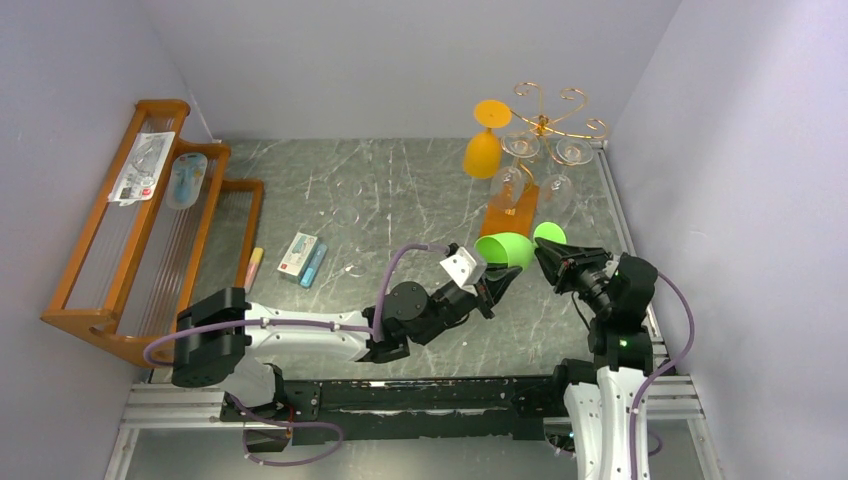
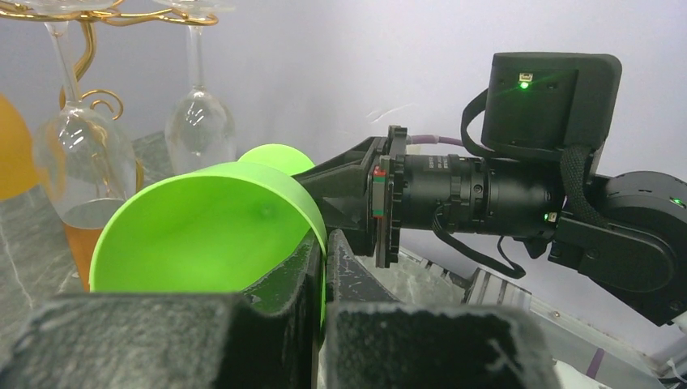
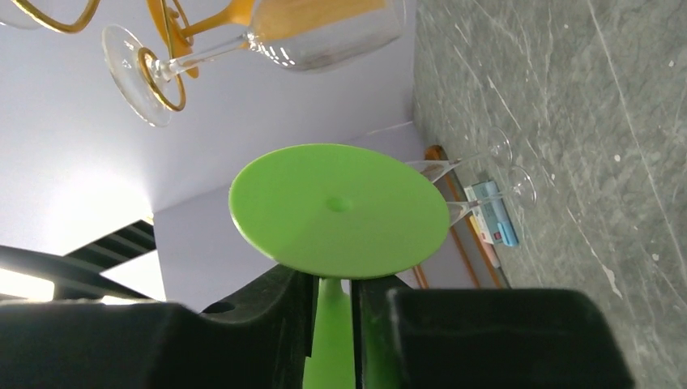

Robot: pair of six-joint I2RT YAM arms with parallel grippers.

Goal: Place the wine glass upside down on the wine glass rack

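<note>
We see a counter (image 1: 400, 190) of dark grey stone veined with pale streaks, boxed in by plain pale lilac walls (image 1: 400, 60) at the back and on both sides. A metal rail (image 1: 400, 405) runs along its near edge.

The green wine glass (image 1: 505, 250) is held on its side above the right half of the counter, between the two arms and just in front of the wine glass rack (image 1: 543, 125). The left jaws are clenched on the rim of its bowl (image 2: 202, 227), one finger inside and one outside. The right jaws are closed in on the stem just under the round foot (image 3: 340, 207), and the right wrist view shows a small gap on one side.

The rack stands at the back right corner on its orange-brown base (image 1: 505, 212). An orange glass (image 1: 485, 140) and several clear glasses (image 1: 515, 170) hang upside down from its gold scrolls.

Along the left wall sits a large slatted wooden rack (image 1: 140, 230) with two packets (image 1: 140, 165) on its top. Beside it on the counter lie a small box (image 1: 298, 255) and a pink and yellow tube (image 1: 253, 268). Two clear glasses (image 3: 496, 148) stand upright near the box.
</note>
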